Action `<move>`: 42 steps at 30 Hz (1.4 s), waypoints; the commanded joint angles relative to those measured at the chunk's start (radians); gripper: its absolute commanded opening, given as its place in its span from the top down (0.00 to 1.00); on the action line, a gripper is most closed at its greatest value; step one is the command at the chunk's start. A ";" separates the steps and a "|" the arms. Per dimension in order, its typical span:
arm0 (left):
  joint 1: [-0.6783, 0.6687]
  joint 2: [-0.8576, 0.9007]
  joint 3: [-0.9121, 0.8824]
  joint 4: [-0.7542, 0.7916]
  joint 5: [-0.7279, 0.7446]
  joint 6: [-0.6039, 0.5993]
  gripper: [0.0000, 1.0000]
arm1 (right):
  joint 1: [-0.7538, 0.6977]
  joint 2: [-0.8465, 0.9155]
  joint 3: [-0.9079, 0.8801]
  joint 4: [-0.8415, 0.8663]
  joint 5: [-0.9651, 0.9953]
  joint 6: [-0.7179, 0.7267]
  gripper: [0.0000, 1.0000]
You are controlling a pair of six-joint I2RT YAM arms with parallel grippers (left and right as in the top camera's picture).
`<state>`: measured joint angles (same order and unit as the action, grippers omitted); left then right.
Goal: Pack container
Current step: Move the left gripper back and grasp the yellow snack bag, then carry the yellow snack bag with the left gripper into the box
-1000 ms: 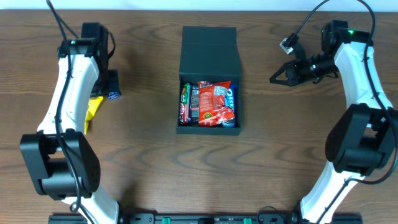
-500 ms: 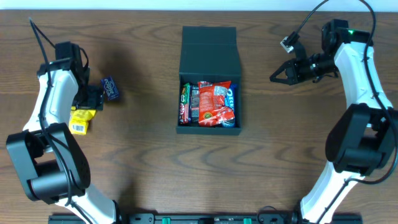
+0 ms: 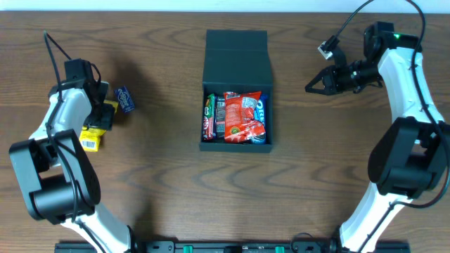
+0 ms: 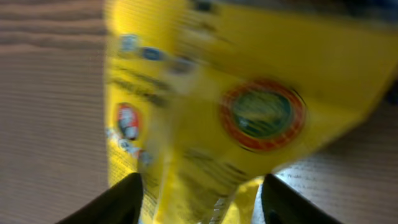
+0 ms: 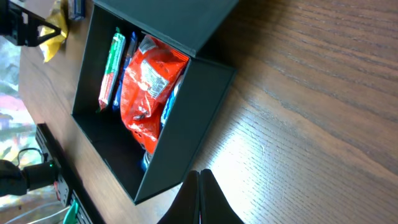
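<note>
The black container (image 3: pixel 236 144) sits mid-table with its flap lid (image 3: pixel 237 55) folded back. It holds a red packet (image 3: pixel 242 118), a green bar (image 3: pixel 209 116) and a blue packet (image 3: pixel 261 112). My left gripper (image 3: pixel 100 118) is down over a yellow packet (image 3: pixel 90 138) at the far left. In the left wrist view the blurred yellow packet (image 4: pixel 236 106) fills the gap between the spread fingers (image 4: pixel 124 202); whether they press it I cannot tell. My right gripper (image 3: pixel 309 89) hangs shut and empty to the right of the container (image 5: pixel 186 143).
A small dark blue packet (image 3: pixel 125 99) lies just right of the left gripper. Both arm bases stand at the table's front edge.
The left arm swung left off the blue packet onto the yellow one. Its jaws opened wide and have since narrowed round the yellow packet. The right arm has not moved.
</note>
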<state>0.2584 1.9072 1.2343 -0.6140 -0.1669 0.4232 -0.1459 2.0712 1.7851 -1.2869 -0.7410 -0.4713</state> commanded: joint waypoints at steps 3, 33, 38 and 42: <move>0.005 0.040 -0.005 0.001 0.008 -0.024 0.65 | -0.003 -0.004 0.019 -0.004 -0.019 0.015 0.98; -0.529 -0.073 0.478 -0.287 0.007 -0.634 0.94 | -0.029 -0.004 0.019 0.060 -0.019 0.039 0.99; -0.699 -0.031 0.478 -0.274 0.007 -0.841 0.94 | -0.077 -0.004 0.019 0.092 -0.019 0.060 0.99; -0.799 0.017 0.478 -0.248 0.002 -0.896 0.94 | -0.110 -0.004 0.019 0.094 -0.019 0.060 0.99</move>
<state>-0.5049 1.8854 1.7039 -0.8707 -0.1562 -0.3725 -0.2348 2.0712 1.7851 -1.1931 -0.7410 -0.4252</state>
